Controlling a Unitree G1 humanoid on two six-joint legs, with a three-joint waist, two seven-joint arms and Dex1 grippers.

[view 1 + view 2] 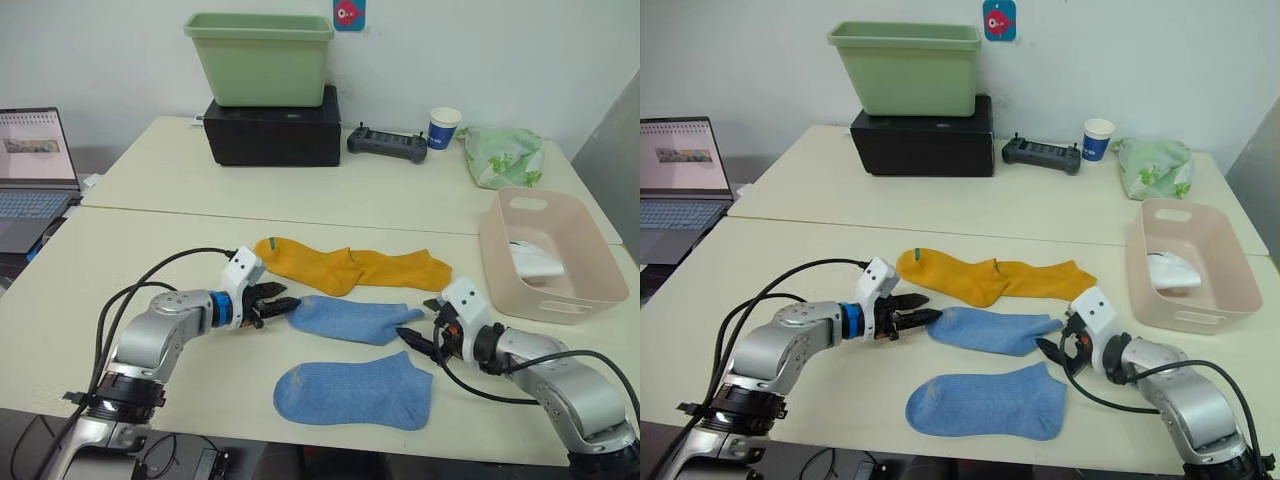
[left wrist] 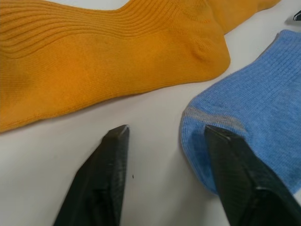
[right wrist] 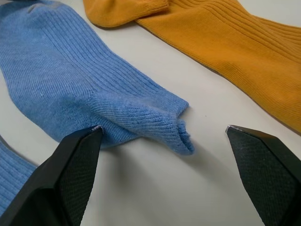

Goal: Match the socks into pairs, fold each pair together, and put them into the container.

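Two mustard-yellow socks (image 1: 300, 262) (image 1: 402, 268) lie end to end mid-table. In front of them lies a light blue sock (image 1: 352, 318), and a second light blue sock (image 1: 355, 393) sits nearer the front edge. My left gripper (image 1: 276, 303) is open at the left end of the middle blue sock (image 2: 254, 103), one finger over its edge. At that sock's right end my right gripper (image 1: 414, 336) stands open, its fingers either side of the rumpled cuff (image 3: 160, 122). The pink container (image 1: 520, 295) at the right holds a white sock (image 1: 535, 262).
A green tub (image 1: 262, 55) sits on a black box (image 1: 272, 130) at the back. A controller (image 1: 385, 145), a paper cup (image 1: 444, 127) and a pale green plastic bag (image 1: 502, 155) are back right. A laptop (image 1: 30, 170) stands far left.
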